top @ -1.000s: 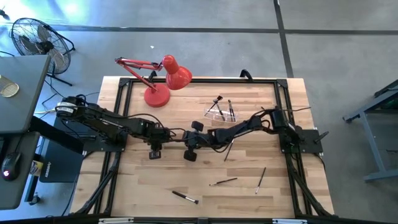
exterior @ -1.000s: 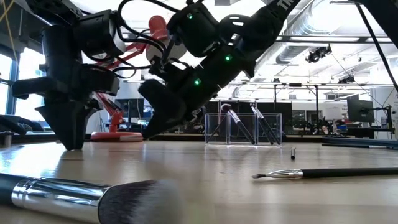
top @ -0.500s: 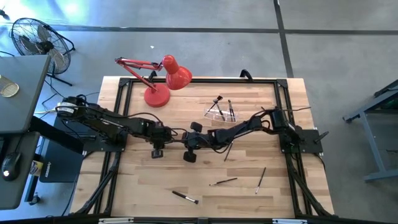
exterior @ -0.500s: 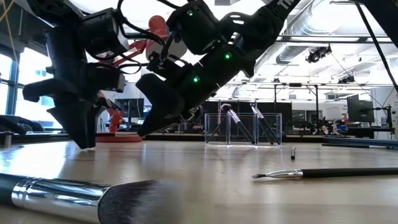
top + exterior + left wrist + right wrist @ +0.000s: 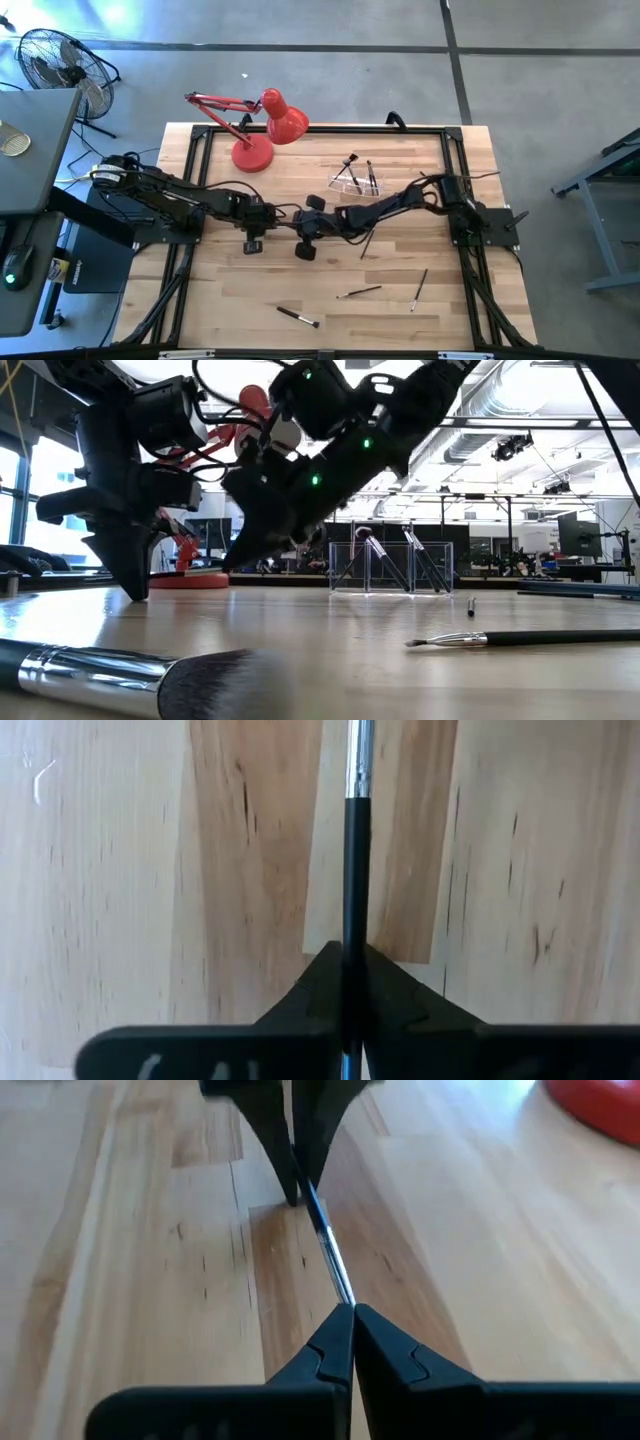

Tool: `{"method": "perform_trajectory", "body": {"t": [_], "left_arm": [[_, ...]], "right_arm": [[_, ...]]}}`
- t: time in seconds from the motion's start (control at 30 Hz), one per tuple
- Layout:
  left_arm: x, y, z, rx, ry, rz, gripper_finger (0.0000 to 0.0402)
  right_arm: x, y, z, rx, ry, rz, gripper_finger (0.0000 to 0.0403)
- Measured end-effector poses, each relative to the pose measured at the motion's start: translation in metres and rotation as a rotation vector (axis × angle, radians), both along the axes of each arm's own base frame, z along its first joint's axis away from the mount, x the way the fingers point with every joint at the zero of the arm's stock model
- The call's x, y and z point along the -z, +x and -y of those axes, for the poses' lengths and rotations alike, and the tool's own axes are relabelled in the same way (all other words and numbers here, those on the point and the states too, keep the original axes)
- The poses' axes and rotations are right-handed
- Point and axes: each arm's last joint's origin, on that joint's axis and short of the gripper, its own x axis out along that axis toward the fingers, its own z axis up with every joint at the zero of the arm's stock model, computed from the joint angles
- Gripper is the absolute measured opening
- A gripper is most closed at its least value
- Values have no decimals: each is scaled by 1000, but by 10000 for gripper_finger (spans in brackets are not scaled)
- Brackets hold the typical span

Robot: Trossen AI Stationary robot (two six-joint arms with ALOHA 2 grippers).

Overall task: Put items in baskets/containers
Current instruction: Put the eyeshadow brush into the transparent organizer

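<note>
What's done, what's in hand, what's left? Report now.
Done: a few stored brushes stand in the clear holder. In hand: one black-handled brush, with both the left gripper and the right gripper shut on it mid-table, apparently a handover. Left: at least four loose brushes lie on the table.

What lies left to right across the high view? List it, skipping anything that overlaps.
floor fan → left gripper → right gripper → clear holder → loose brush
</note>
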Motion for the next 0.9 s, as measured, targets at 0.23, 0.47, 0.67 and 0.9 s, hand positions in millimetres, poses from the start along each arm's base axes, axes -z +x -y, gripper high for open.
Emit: {"method": "perform_trajectory", "body": {"t": [0.23,0.47,0.67,0.9], "left_arm": [[0,1,0,-100,-41,13,7],[-16,19,3,-160,-139,254,7],[-35,27,2,-243,-202,444,7],[-82,51,0,-336,-259,1001,7]], "right_arm": [[-50,-28,2,13,6,-135,36],[-78,-92,8,102,68,-323,25],[-85,-163,2,159,237,-49,6],[-83,-206,8,194,392,593,14]]}}
